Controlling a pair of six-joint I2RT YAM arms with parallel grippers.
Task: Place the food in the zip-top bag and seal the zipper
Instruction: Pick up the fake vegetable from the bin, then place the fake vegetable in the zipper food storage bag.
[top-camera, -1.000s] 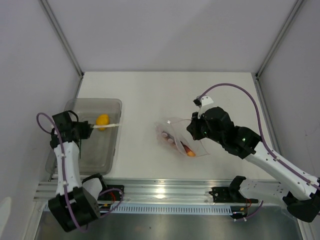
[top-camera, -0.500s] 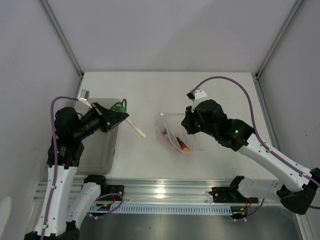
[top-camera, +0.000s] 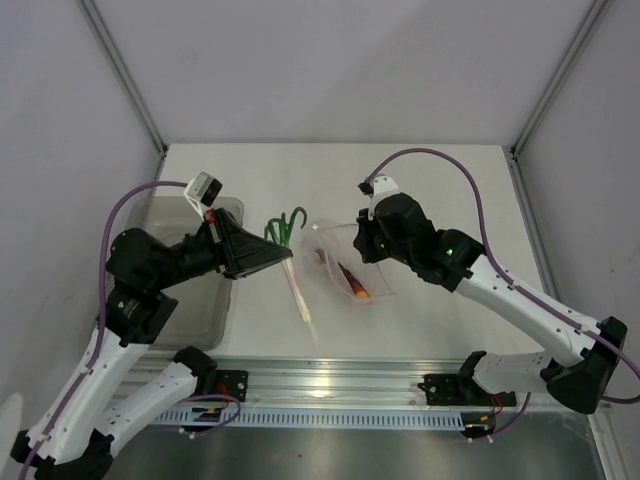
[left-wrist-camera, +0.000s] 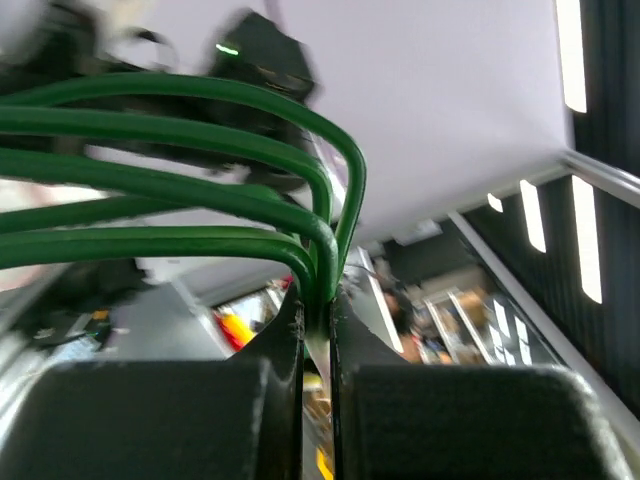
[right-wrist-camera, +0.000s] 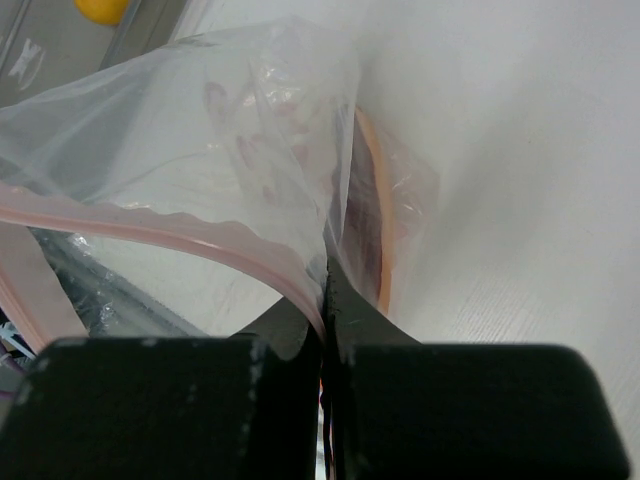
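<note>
Swung out from over the grey bin (top-camera: 205, 300) since a second ago, the left gripper (top-camera: 278, 256) clamps tight on the green stems (top-camera: 286, 224), their pale stalk hanging just left of the zip-top bag (top-camera: 335, 262). The right gripper (top-camera: 368, 240), pinched closed on the zipper (right-wrist-camera: 180, 235), holds the bag's mouth up; a red-orange piece (top-camera: 350, 280) lies inside.

The left pincer (left-wrist-camera: 317, 330) pinches looping green stems (left-wrist-camera: 200, 180).
</note>
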